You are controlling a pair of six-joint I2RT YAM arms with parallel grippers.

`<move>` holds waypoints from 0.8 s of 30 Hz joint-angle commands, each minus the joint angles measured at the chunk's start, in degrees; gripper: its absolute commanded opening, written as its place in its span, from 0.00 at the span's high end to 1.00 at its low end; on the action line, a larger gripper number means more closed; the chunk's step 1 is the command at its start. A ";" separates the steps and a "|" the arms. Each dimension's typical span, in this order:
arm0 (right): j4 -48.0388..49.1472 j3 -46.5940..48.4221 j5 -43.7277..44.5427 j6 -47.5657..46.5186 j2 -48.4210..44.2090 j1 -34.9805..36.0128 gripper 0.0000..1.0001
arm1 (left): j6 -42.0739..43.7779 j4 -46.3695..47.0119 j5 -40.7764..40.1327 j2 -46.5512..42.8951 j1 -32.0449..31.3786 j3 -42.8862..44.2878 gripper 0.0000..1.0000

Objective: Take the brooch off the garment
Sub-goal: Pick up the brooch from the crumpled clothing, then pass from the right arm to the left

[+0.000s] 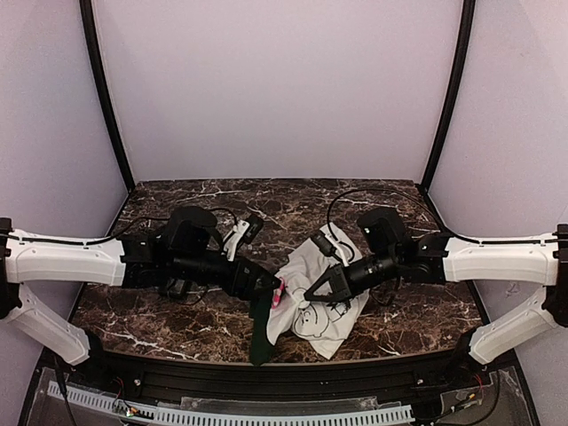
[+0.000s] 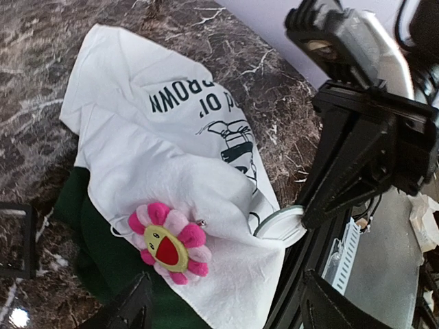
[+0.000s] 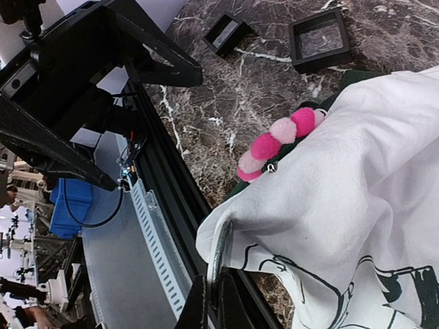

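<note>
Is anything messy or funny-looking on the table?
Yes. The T-shirt lies crumpled, not flat, and its dark green part droops over the front edge of the table. The right gripper pinches its hem, and the flower brooch sits on it.

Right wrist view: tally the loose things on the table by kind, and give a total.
T-shirt: 1
Flower brooch: 1
Black square frames: 2
Total: 4
</note>
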 commanded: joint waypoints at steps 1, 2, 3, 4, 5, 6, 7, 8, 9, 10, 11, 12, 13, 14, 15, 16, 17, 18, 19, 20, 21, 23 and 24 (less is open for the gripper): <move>-0.08 3.03 -13.76 -9.00 2.19 -1.66 1.00 | 5.45 0.29 4.38 0.05 0.17 -0.83 0.27; -1.24 3.85 -14.98 -10.24 2.86 -1.76 1.00 | 5.97 0.42 6.25 0.26 0.17 -0.49 0.29; -2.20 4.73 -16.15 -11.34 3.49 -1.78 1.00 | 6.16 0.72 7.30 0.73 0.17 -0.32 0.32; -2.94 5.46 -16.98 -12.14 4.05 -1.78 1.00 | 6.41 0.77 9.58 1.00 0.17 0.14 0.33; -3.15 5.93 -17.63 -12.59 4.48 -1.78 1.00 | 6.51 2.28 11.80 1.71 0.17 0.40 0.36; -3.15 6.30 -18.39 -12.92 4.80 -1.79 1.00 | 6.65 2.78 12.80 2.48 0.15 1.05 0.38; -2.94 6.58 -18.94 -13.17 4.92 -1.86 1.00 | 6.72 3.35 14.71 2.88 0.10 1.33 0.39; -2.69 6.72 -19.56 -13.24 5.05 -1.87 1.00 | 6.95 3.54 15.61 3.71 0.13 1.94 0.41; -2.39 6.83 -20.02 -13.32 5.14 -1.83 1.00 | 7.00 3.76 17.17 4.03 0.16 2.26 0.42; -2.24 6.84 -20.34 -13.30 5.11 -1.86 1.00 | 7.00 4.19 17.72 4.62 0.17 2.52 0.43; -2.30 6.84 -20.59 -13.46 5.15 -1.87 1.00 | 6.98 4.48 18.49 4.88 0.17 2.59 0.44; -2.54 6.84 -20.86 -13.64 5.23 -1.87 1.00 | 6.81 5.07 18.74 5.11 0.13 2.54 0.44; -2.70 6.82 -21.07 -13.82 5.24 -1.87 1.00 | 6.58 5.36 19.25 5.21 0.11 2.35 0.45; -2.71 6.75 -21.33 -13.95 5.32 -1.87 1.00 | 6.37 6.11 19.55 5.35 0.10 2.25 0.46; -2.82 6.74 -21.41 -14.04 5.37 -1.85 1.00 | 6.03 6.49 20.09 5.42 0.11 2.10 0.46; -2.82 6.75 -21.42 -14.11 5.42 -1.86 1.00 | 5.79 7.29 20.37 5.58 0.09 2.08 0.48; -2.78 6.75 -21.57 -14.07 5.42 -1.87 1.00 | 5.40 7.61 20.78 5.75 0.15 2.10 0.48; -2.76 6.80 -21.73 -14.06 5.50 -1.87 1.00 | 5.21 8.25 20.98 6.06 0.12 2.12 0.50; -2.64 6.84 -21.95 -14.08 5.50 -1.87 1.00 | 4.90 8.49 21.37 6.30 0.09 2.29 0.51; -2.52 6.77 -22.13 -14.07 5.44 -1.87 1.00 | 4.75 8.89 21.58 6.70 0.09 2.35 0.53; -2.41 6.76 -22.28 -14.01 5.42 -1.82 1.00 | 4.48 9.16 22.14 6.88 0.15 2.46 0.54; -2.27 6.63 -22.45 -13.98 5.25 -1.87 1.00 | 4.06 9.87 22.78 7.45 0.12 2.49 0.56; -2.22 6.66 -22.61 -14.02 5.24 -1.87 1.00 | 3.93 10.22 23.03 7.76 0.15 2.49 0.57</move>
